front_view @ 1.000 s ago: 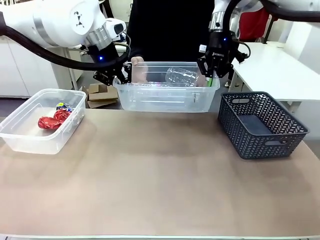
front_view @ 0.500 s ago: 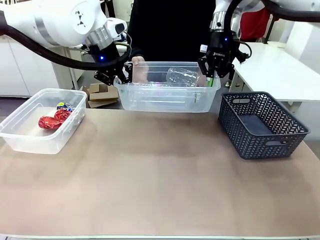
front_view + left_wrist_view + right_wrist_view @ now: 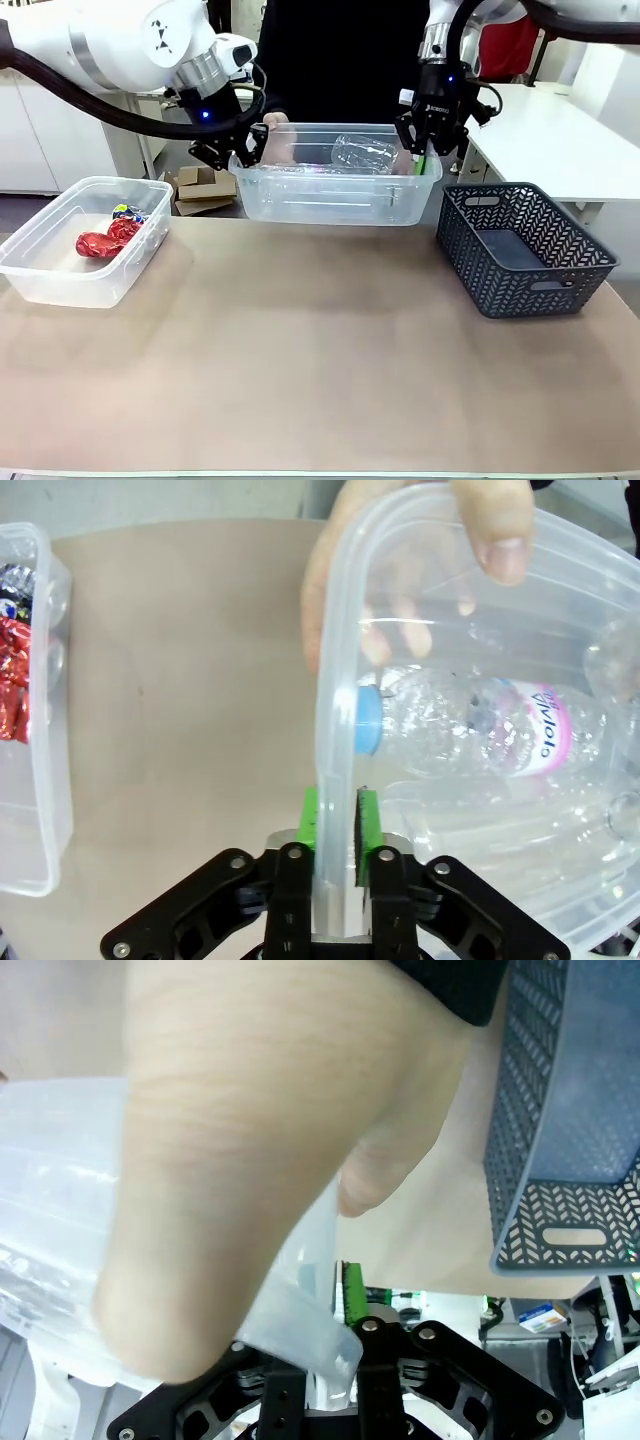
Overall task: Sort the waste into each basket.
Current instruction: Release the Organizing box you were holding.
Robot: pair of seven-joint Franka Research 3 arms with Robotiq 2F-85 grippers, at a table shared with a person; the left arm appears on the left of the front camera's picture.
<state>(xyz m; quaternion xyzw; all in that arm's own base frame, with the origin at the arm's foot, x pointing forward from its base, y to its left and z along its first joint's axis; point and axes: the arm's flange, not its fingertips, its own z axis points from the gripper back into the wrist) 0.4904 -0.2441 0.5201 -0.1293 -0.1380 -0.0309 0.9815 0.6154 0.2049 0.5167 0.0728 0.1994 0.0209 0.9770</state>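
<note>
Both my grippers are pinching the clear tub (image 3: 335, 190) — left gripper (image 3: 243, 152) and right gripper (image 3: 424, 150) clamping opposite rims, bottle (image 3: 362, 153) lying between.

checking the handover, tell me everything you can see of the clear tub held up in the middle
The clear tub is a transparent rectangular plastic bin with rounded corners and a rolled rim, held level above the table's far edge. The left end effector pinches its rim at one end, the right end effector the other. The person's hands grip both ends too. Inside lies a crushed clear bottle with a blue cap and pink label.
</note>
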